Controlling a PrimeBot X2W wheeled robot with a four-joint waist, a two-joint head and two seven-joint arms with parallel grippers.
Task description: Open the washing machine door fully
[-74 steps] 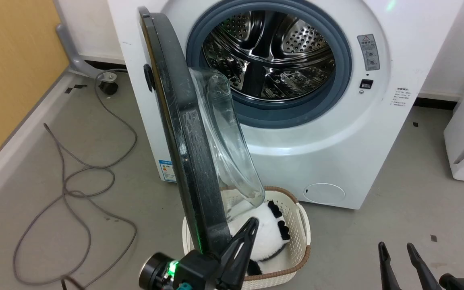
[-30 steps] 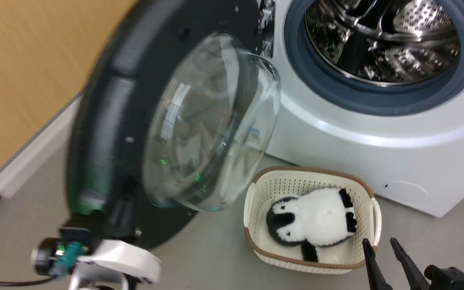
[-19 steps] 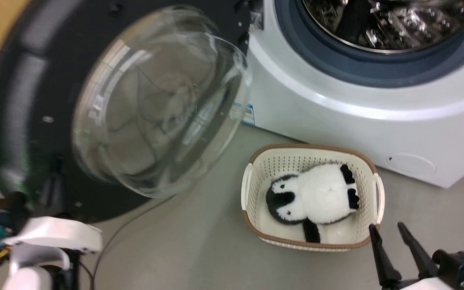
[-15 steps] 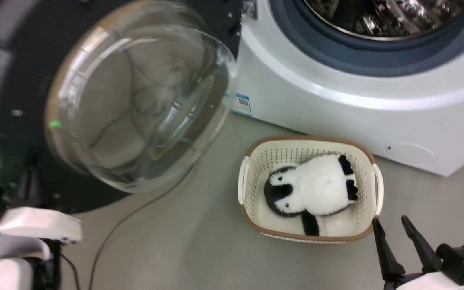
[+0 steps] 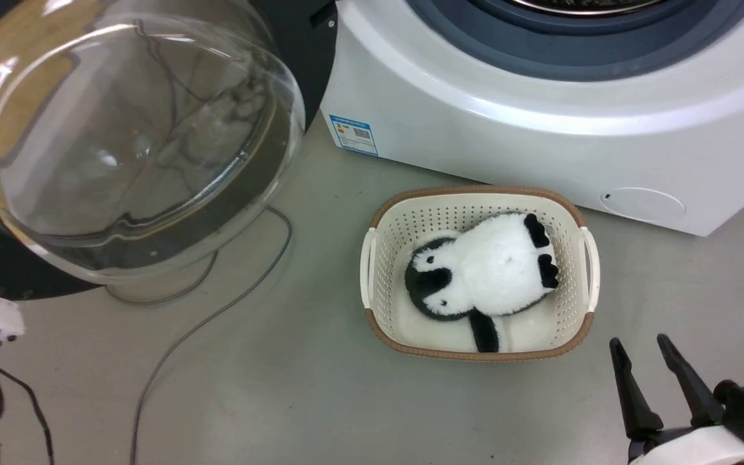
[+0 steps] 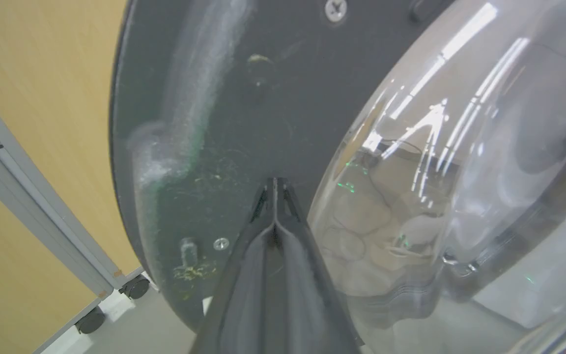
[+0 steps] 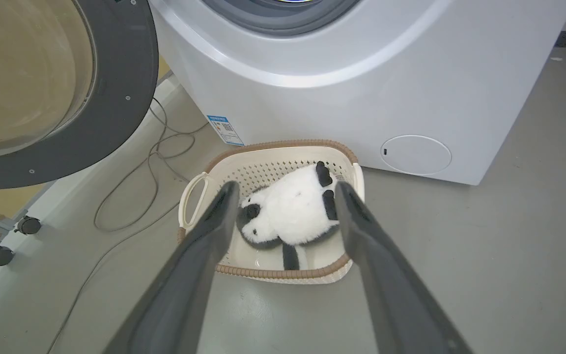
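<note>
**A:** White steel box at the top is the washing machine [image 5: 540, 110], drum mouth uncovered. The washing machine door [image 6: 243, 98] hangs way out on the robot's left. Its inner face is toward the robot and the glass bowl [image 5: 126, 142] bulges right at the head cam. It looks close to fully open to me, maybe a bit of swing left, but I can't tell from here. How would you handle it?

**B:** It's a stiff, heavyish disc on a hinge, so my guess is it swings easy and only fights at the stop. Glossy plastic and glass are both slippery, and there's nothing to pinch on the flat face. I'd push on the black ring out near the free rim, far from the hinge. I'd stay off the bowl, since glass is the bit that could chip.

**A:** And the pincers?

**B:** Left pincer [image 6: 274, 187] has its fingers pressed together, holding nothing. The tips are right at the black inner face, just beside the bowl's edge. It looks like contact, not sure though. Right pincer [image 5: 638, 343] is spread and empty, well apart from the door. It's near the basket [image 5: 367, 258] with the plush panda [image 5: 482, 265], on the floor in front of the machine.
</note>
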